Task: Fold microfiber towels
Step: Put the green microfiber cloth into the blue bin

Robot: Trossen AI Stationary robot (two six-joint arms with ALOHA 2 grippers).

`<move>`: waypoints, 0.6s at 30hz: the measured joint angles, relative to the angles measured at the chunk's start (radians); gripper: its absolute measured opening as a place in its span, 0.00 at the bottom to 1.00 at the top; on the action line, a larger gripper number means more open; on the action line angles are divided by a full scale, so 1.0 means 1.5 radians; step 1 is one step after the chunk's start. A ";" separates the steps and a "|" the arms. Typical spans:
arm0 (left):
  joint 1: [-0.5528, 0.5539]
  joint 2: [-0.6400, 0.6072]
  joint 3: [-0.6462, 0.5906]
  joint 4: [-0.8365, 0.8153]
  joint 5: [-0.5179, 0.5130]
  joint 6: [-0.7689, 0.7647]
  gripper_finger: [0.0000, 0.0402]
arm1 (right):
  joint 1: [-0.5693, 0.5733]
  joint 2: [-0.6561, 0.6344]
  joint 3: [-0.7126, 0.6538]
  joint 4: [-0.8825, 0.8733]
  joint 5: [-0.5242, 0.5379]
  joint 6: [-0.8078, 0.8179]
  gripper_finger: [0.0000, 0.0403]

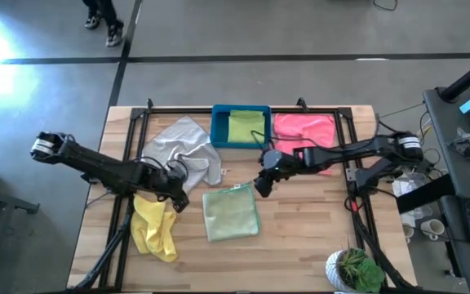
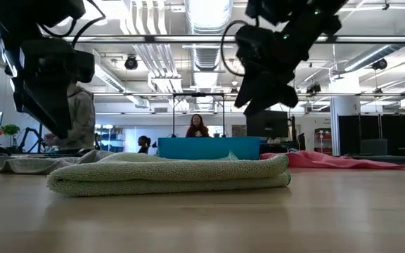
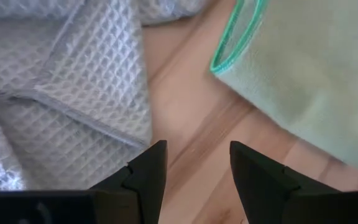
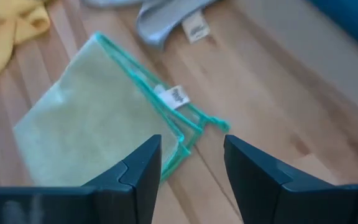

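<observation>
The pale sage green towel [image 1: 231, 212] lies folded flat near the middle of the worktop [image 1: 300, 245], its teal-edged corner stacked in layers with a small white tag showing in the right wrist view. I judge this fold unfinished.

The right tool [image 1: 261, 184] hangs just above that towel's upper right corner, fingers spread and empty, which suggests the corner has been let go there so the layers line up. The left tool [image 1: 178, 198] hangs above bare wood between the light grey towel [image 1: 182, 147] and the sage one, fingers also spread, holding nothing; it is placed to reach the sage cloth next.

Other items:
- The grey towel lies crumpled beside the blue bin [image 1: 241, 126], unfolded.
- The yellow towel [image 1: 155, 229] lies bunched at the left front of the worktop, unfolded.
- The pink towel [image 1: 304, 131] lies loosely spread to the right of the bin.
- The bright lime green towel [image 1: 246, 126] sits inside the bin.

A potted plant [image 1: 356, 271] stands at the front right corner, well apart from the work. I would keep both tools raised while repositioning, to avoid dragging the fold.
</observation>
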 joint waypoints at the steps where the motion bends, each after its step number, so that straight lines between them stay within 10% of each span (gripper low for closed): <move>1: 0.003 -0.014 -0.010 0.015 0.000 -0.001 0.40 | -0.002 0.014 0.008 -0.003 -0.010 -0.004 0.41; 11: 0.011 -0.031 -0.105 0.337 -0.001 -0.037 0.40 | -0.012 0.127 0.060 -0.022 -0.030 0.019 0.38; 18: 0.020 0.055 -0.108 0.358 -0.008 -0.154 0.40 | -0.013 0.168 0.080 -0.023 -0.043 0.099 0.36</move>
